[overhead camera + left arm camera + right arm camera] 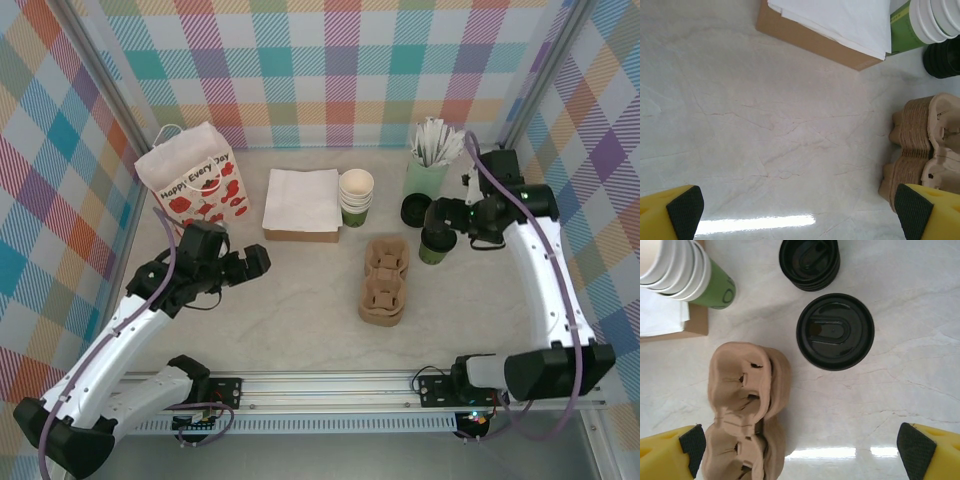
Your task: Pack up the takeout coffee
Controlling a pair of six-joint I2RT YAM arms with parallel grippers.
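The coffee cup (433,250) has its black lid (835,331) on. It stands on the table (765,125) beside the cup tray (747,405), not packed yet. The left gripper (800,205) and right gripper (802,447) are spread wide, holding nothing.

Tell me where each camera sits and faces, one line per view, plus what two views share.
Top external: above and behind the bases, looking down on the table; both arms show.
Left wrist: on the left arm, looking down at bare table; left hand open, fingertips at the bottom corners.
Right wrist: on the right arm, looking straight down at the lidded coffee cup; right hand open.
Shared: both wrist views catch the pulp carrier stack.
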